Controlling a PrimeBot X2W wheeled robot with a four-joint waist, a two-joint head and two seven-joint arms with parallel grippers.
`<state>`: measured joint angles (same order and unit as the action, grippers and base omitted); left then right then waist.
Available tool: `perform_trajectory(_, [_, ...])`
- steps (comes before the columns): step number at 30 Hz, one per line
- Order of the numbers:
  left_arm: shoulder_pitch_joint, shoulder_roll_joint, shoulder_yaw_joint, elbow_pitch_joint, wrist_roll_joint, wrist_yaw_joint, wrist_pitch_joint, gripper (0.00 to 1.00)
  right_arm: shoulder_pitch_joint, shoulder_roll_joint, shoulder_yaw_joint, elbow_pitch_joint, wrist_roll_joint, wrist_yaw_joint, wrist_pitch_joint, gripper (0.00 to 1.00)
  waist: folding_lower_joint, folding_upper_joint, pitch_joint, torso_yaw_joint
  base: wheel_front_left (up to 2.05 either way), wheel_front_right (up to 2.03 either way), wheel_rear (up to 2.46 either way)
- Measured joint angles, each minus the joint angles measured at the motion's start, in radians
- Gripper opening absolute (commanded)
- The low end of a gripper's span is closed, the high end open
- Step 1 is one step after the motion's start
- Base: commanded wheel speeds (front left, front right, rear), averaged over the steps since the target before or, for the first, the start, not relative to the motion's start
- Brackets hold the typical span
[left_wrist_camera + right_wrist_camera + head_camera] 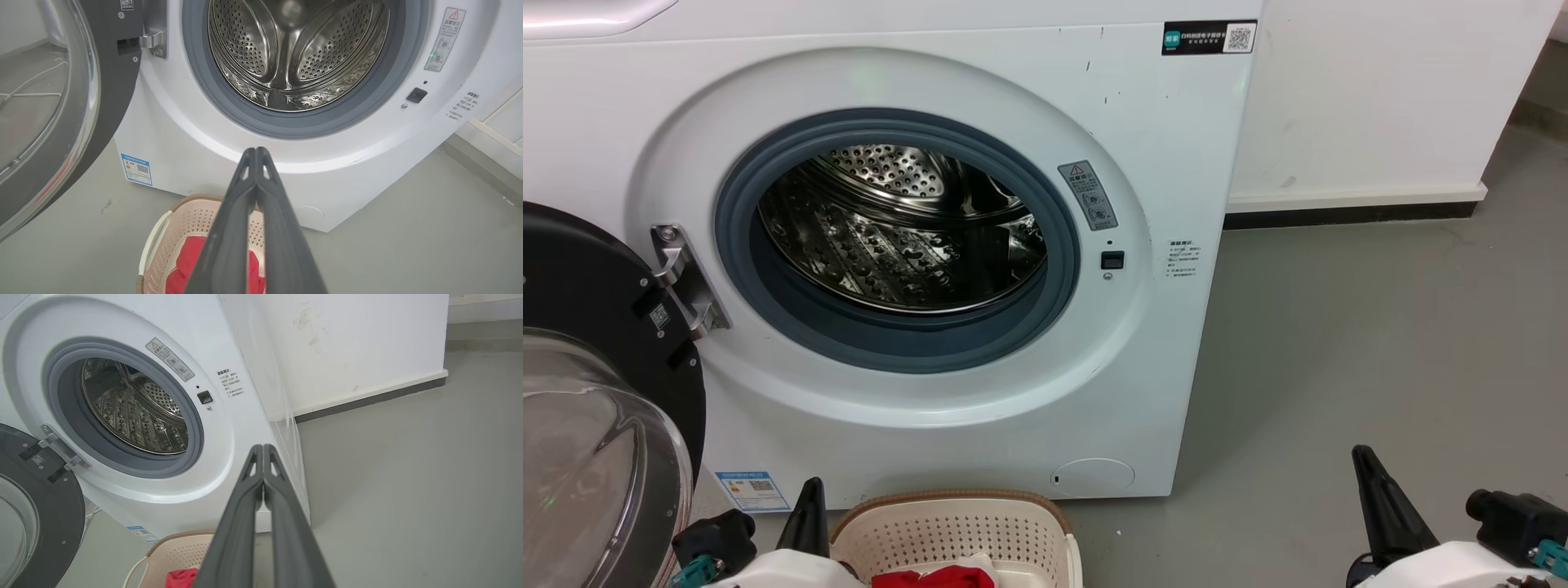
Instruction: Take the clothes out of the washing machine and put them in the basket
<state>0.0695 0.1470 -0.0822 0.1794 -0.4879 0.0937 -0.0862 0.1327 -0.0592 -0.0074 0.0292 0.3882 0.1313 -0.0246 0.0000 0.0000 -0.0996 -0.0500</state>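
clothes: soft bright red fabric garments (935, 578), with a bit of white beside them, lie in the bottom of the basket; nothing hangs over its rim as far as the views show.
basket: cream plastic oval laundry basket (947, 531) with perforated sides and a brown woven-look rim, on the grey floor (1339, 367) just in front of the machine.
washing machine: large white front-loading machine (1160, 163); its black-framed glass door (596, 278) is swung wide open to the left.
drum: the perforated steel drum (898, 237) shows bare metal in all three views, with no fabric seen. the lowest front strip behind the grey rubber seal (890, 347) is hidden.
left gripper (256, 152): just beside the basket's left rim in the head view, two long dark fingers pressed together, holding nothing.
right gripper (262, 448): well to the right over bare floor, fingers likewise together and empty.
progress: judged at or near the end; the unloading looks done.
step in hand: a last check. to do it well, look low past the seal lip, where a small piece could hide. if one is there, part the fingers before entering and go in through the middle of the ring, clear of the seal and the metal hinge (686, 282). pinch a thick fold and let go only when well over the basket.
risk: a trailing hem could snag on the seal or land on the floor.
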Motion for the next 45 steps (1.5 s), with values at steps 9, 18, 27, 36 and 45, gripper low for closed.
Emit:
perform_trajectory(9, [-0.02, -0.011, 0.025, 0.007, -0.144, -0.028, 0.024, 0.0, -0.031, -0.004, -0.004, 0.026, 0.161, 0.0, 0.009, 0.0, 0.0, 0.0, 0.008, 0.004, 0.0, 0.0, 0.0])
perform_trajectory(18, [-0.04, -0.024, 0.047, 0.015, -0.274, -0.052, 0.048, 0.0, -0.054, -0.008, -0.01, 0.05, 0.31, 0.0, 0.021, 0.0, 0.0, 0.0, 0.017, 0.008, 0.0, 0.0, 0.0])
perform_trajectory(27, [-0.057, -0.033, 0.067, 0.022, -0.391, -0.077, 0.067, 0.0, -0.077, -0.01, -0.016, 0.073, 0.442, 0.0, 0.031, 0.0, 0.0, 0.0, 0.025, 0.012, 0.0, 0.0, 0.0])
perform_trajectory(36, [-0.075, -0.041, 0.087, 0.028, -0.498, -0.1, 0.088, 0.0, -0.101, -0.011, -0.023, 0.094, 0.562, 0.0, 0.042, 0.0, 0.0, 0.0, 0.034, 0.016, 0.0, 0.0, 0.0])
perform_trajectory(45, [-0.091, -0.051, 0.103, 0.034, -0.597, -0.119, 0.105, 0.0, -0.122, -0.012, -0.03, 0.113, 0.671, 0.0, 0.052, 0.0, 0.0, 0.0, 0.042, 0.02, 0.0, 0.0, 0.0])
